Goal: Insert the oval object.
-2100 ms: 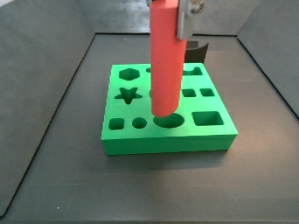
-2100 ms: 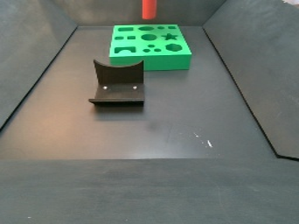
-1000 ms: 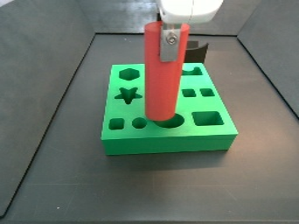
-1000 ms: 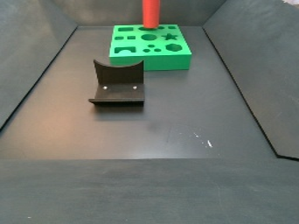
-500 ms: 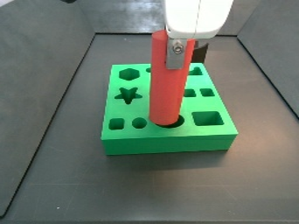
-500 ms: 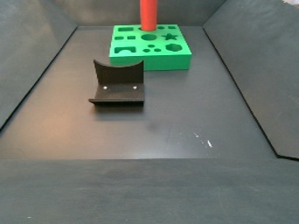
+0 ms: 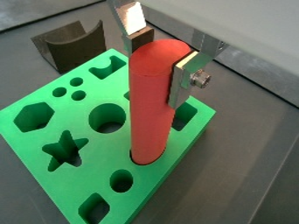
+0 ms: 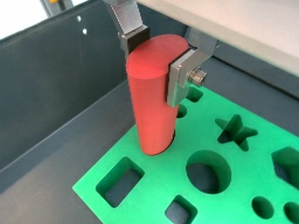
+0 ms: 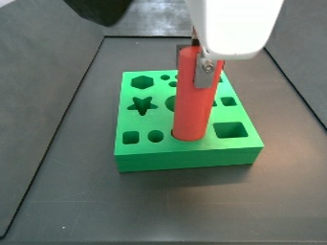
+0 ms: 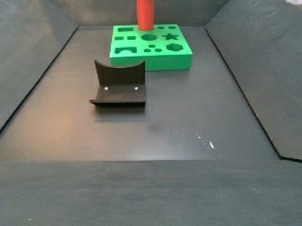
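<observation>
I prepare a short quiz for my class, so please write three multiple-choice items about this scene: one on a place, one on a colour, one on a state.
1. Where is the lower end of the oval object?
A. in a hole of the green block
B. flat on the floor
C. on the fixture

2. What colour is the oval object?
A. blue
B. red
C. yellow

3. How is the gripper?
A. open, far from the peg
B. shut on nothing
C. shut on the oval object

Answers:
1. A: in both wrist views the peg stands upright with its base down in a hole of the block.
2. B: every view shows it red.
3. C: the silver fingers press on the peg's upper sides.
</observation>
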